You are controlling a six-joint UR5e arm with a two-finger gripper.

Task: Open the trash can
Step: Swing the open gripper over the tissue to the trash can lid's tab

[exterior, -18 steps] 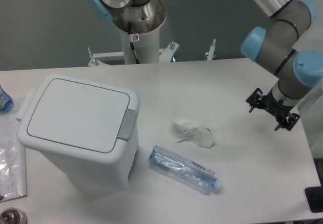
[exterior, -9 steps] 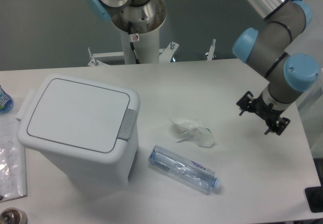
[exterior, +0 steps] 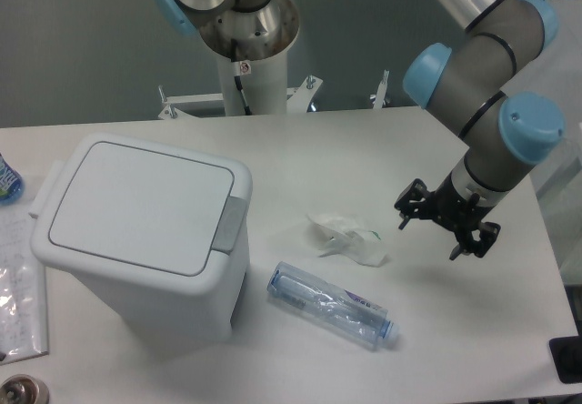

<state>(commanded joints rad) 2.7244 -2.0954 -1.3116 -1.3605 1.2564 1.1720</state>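
Note:
The trash can is a big white bin at the left of the table. Its flat lid is down, and a grey push tab sits on the rim facing right. My gripper hovers over the table at the right, well apart from the can. Its black fingers stand spread with nothing between them.
A crumpled clear wrapper lies between the can and the gripper. An empty clear plastic bottle lies in front of it. A plastic bag lies at the table's left edge. The arm's base column rises behind the table.
The gripper has moved left and a little toward the front, from the table's right edge toward the wrapper. The trash can, bottle and wrapper have not moved.

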